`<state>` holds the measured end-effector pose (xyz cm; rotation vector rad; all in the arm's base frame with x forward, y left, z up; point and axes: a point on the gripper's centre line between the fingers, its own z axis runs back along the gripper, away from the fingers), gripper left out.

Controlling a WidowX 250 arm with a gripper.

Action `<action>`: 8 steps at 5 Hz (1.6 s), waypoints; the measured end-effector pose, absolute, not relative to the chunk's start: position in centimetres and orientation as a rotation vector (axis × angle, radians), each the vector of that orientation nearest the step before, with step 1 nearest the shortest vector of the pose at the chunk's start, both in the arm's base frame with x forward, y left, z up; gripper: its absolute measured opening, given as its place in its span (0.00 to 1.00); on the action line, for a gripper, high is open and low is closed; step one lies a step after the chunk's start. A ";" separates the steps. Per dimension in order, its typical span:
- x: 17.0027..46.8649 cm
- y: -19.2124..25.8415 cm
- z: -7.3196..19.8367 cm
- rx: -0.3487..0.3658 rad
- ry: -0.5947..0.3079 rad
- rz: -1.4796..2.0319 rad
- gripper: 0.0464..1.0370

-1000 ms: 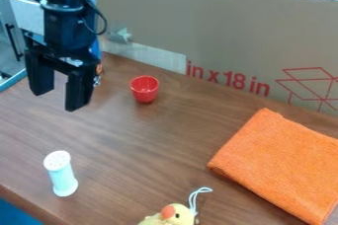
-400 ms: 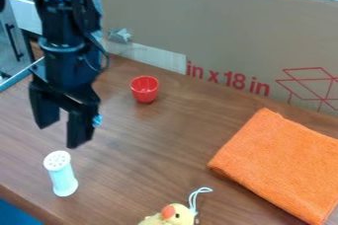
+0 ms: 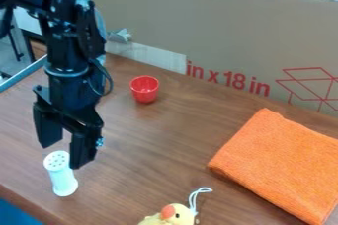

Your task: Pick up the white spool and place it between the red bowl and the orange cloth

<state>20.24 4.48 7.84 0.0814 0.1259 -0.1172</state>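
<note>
My black gripper (image 3: 64,156) hangs at the left of the camera view with its two fingers spread open. Between and just below the fingertips is the top of a white shaker (image 3: 63,177) with a holed lid, standing upright on the table; I cannot tell whether either finger touches it. A small red cup (image 3: 145,89) stands behind, to the right of the gripper. An orange folded cloth (image 3: 280,165) lies at the right. At the bottom edge is a yellow plush chick (image 3: 170,215) with an orange beak and a white loop.
The brown wooden table (image 3: 165,145) has its front edge at the lower left. A tall cardboard panel (image 3: 211,31) with red print stands along the back, with a strip of pale tape low on it.
From the upper left, the gripper has come down and slightly right, toward the white shaker, its fingers still apart. The shaker, cup, cloth and chick have stayed in place.
</note>
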 end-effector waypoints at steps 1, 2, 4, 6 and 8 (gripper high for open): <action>20.0 4.7 7.6 0.105 0.150 -0.118 0.97; 19.7 5.1 7.1 0.111 0.172 -0.114 0.97; 19.4 6.5 5.0 0.097 0.220 -0.085 0.97; 19.3 6.5 3.2 0.045 0.259 -0.096 0.64; 19.6 6.2 4.5 0.040 0.208 -0.093 0.56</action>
